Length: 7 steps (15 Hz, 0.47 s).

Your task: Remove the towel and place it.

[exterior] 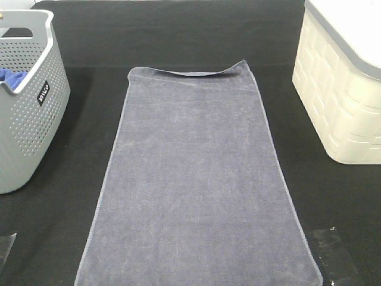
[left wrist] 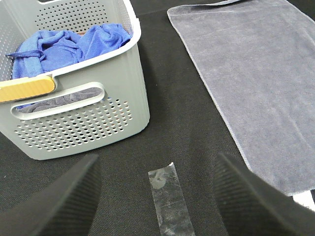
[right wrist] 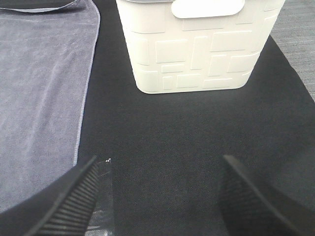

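Note:
The grey-lavender towel [exterior: 193, 179] lies spread flat lengthwise on the black table, its far hem slightly folded over. It also shows in the left wrist view [left wrist: 256, 83] and the right wrist view [right wrist: 42, 93]. Neither gripper shows in the exterior high view. My left gripper [left wrist: 157, 196] is open and empty, above the table between the grey basket and the towel. My right gripper [right wrist: 160, 196] is open and empty, above bare table between the towel and the cream basket.
A grey perforated basket [exterior: 27, 113] stands at the left and holds a bright blue cloth [left wrist: 64, 44]. A cream basket [exterior: 342, 89] stands at the right. Clear tape strips [left wrist: 170, 199] are stuck on the table near the front corners.

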Available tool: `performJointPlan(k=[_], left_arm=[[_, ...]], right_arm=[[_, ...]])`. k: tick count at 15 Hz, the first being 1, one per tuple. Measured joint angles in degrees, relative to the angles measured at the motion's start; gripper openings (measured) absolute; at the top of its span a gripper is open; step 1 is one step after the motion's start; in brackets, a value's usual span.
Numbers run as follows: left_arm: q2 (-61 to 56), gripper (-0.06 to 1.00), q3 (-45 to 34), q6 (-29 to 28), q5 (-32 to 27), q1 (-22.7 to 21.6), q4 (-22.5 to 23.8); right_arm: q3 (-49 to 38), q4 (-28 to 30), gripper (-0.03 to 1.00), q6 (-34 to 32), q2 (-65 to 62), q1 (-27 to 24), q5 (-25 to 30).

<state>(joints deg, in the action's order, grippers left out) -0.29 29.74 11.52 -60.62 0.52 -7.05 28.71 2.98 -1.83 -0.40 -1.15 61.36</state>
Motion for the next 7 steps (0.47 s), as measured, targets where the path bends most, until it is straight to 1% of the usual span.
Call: performJointPlan(k=[7], left_arm=[[0.00, 0.63, 0.00, 0.06, 0.00, 0.00, 0.00]], right_arm=[[0.00, 0.00, 0.65, 0.00, 0.00, 0.00, 0.00]])
